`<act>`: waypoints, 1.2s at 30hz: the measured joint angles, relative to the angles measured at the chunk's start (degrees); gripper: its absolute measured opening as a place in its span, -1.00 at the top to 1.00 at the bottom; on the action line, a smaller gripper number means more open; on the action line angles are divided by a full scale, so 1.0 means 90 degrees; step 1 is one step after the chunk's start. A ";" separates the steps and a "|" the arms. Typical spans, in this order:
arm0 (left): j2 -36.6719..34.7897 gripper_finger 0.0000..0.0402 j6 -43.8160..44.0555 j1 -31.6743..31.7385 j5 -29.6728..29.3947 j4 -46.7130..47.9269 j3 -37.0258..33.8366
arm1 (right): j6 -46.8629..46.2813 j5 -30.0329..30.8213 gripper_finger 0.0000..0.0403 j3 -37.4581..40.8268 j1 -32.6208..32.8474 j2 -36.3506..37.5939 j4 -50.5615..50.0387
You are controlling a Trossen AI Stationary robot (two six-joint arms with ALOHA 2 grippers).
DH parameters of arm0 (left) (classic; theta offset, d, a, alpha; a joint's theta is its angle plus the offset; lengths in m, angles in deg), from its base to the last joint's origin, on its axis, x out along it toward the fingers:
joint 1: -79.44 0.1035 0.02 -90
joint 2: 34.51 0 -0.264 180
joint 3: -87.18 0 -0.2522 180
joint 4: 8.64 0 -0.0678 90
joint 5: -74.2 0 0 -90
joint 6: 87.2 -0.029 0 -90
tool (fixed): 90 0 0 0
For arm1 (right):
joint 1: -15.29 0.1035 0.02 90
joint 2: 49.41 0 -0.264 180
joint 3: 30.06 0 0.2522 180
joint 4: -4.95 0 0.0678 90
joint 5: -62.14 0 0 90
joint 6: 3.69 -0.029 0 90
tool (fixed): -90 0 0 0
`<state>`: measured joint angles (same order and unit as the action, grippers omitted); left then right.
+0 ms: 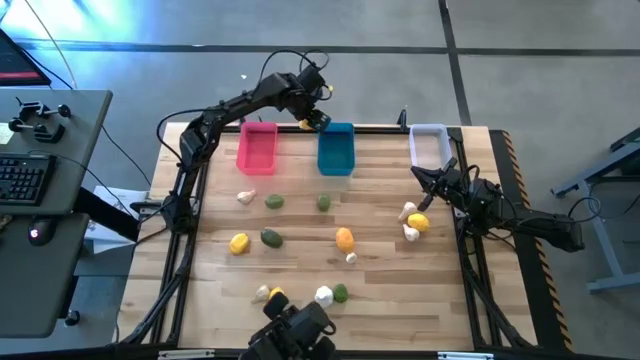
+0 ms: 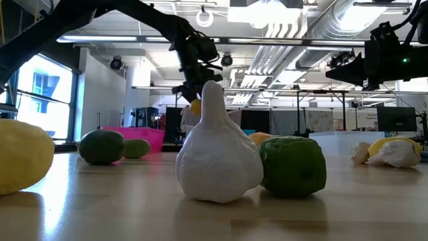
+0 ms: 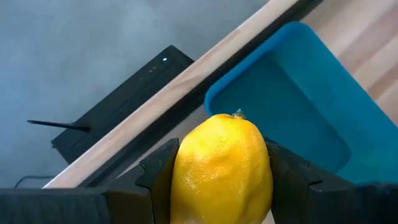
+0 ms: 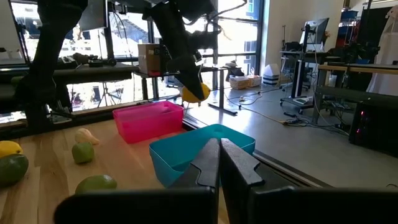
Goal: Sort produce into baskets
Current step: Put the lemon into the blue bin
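Note:
My left gripper (image 1: 312,120) is shut on a yellow lemon (image 3: 222,168), held in the air over the far left corner of the blue basket (image 1: 336,150). The lemon also shows in the right wrist view (image 4: 194,92) and the low view (image 2: 194,106). The pink basket (image 1: 257,148) stands left of the blue one. The white basket (image 1: 428,145) stands to the right. My right gripper (image 4: 219,163) is shut and empty, just near of the white basket. Several yellow, green and white garlic-like pieces lie loose on the table. My left gripper pinches the lemon's two long sides (image 3: 186,180) between its two fingers (image 3: 160,177). The fingers slant down from above. The lemon's pointed end (image 3: 237,115) sticks out beyond the fingertips. The lemon is lifted clear, above the blue basket's rim (image 3: 214,99).
Loose produce includes a garlic (image 1: 245,197), green pieces (image 1: 274,201) (image 1: 324,203), an orange piece (image 1: 344,238) and a cluster of garlic and lemon (image 1: 414,223) near my right gripper. More pieces (image 1: 323,295) lie at the near edge. The table's far rail (image 3: 155,118) runs behind the baskets.

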<state>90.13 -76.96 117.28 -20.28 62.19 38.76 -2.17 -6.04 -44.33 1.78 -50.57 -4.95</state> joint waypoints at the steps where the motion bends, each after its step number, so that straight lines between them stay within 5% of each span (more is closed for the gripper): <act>1: 0.0000 0.15 0.0010 0.0003 -0.0051 0.0027 0.0000 | 0.0000 -0.0002 1.00 0.0002 0.0002 0.0000 0.0000; 10: -0.0021 0.16 0.0188 0.0085 -0.0044 -0.0453 -0.0111 | 0.0000 -0.0006 1.00 0.0001 0.0001 0.0000 0.0001; 20: -0.0258 0.16 0.0373 0.0142 0.0664 -0.1244 -0.0974 | 0.0000 -0.0027 1.00 0.0000 0.0002 0.0000 0.0000; 30: -0.1856 0.16 0.1022 0.0226 0.1116 -0.3398 -0.3092 | 0.0000 -0.0024 1.00 0.0002 0.0002 0.0000 0.0002; 36: -0.3143 0.16 0.1442 0.0336 0.0796 -0.3279 -0.4250 | 0.0000 -0.0022 1.00 0.0000 0.0002 0.0000 0.0000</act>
<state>61.84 -63.98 120.31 -13.12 32.68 0.52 -2.17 -6.23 -44.33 1.80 -50.57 -4.95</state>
